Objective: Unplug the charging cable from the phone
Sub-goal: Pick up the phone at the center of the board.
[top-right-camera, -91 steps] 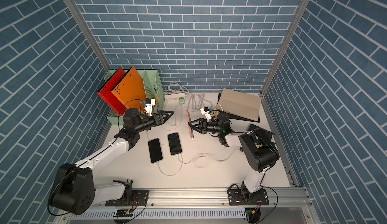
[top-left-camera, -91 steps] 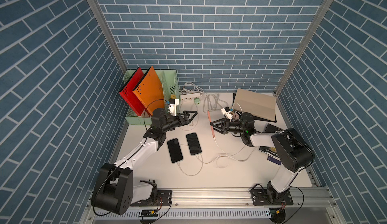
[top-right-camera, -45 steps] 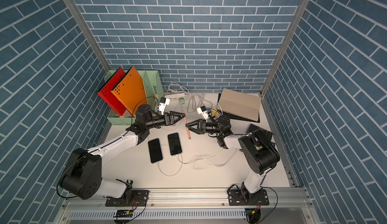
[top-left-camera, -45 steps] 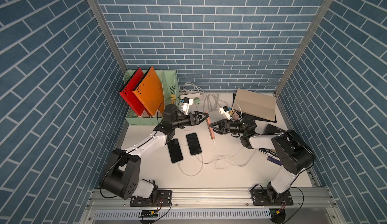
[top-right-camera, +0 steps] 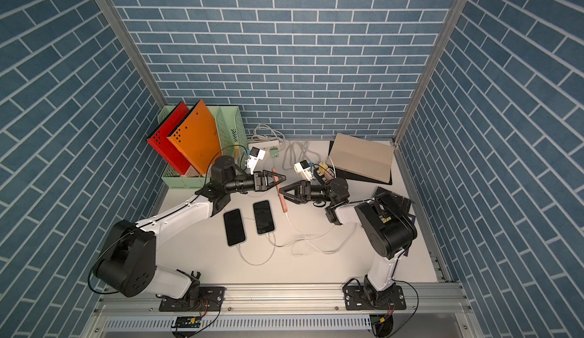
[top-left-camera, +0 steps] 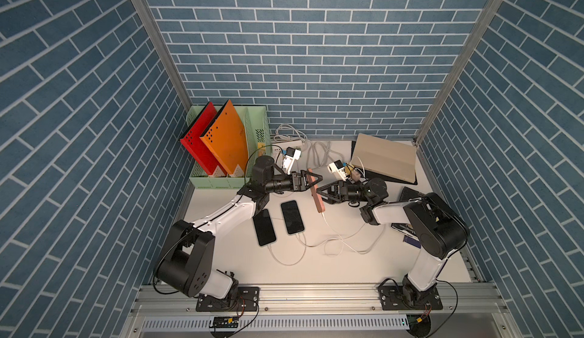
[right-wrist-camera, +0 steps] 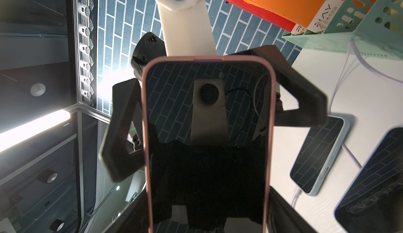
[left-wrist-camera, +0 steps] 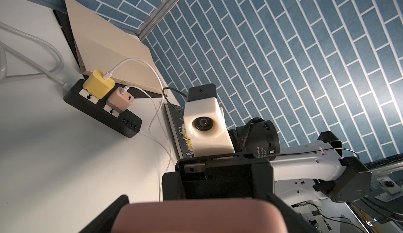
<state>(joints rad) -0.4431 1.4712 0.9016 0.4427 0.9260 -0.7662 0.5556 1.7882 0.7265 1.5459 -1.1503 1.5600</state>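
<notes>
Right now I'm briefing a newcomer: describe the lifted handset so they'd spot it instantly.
Look to the middle of the white table. There the right gripper holds the pink phone up on edge, a white cable trailing from its lower end. The two dark phones beside it lie flat; only this one is pink and lifted.

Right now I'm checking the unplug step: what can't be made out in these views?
Cable plug in the pink phone: cut off at the picture's edge in the right wrist view, too small in both top views.
Right gripper's jaws on the phone: hidden by the blurred phone back, left wrist view.
Whether the left gripper touches the phone: phone hides it, right wrist view.
</notes>
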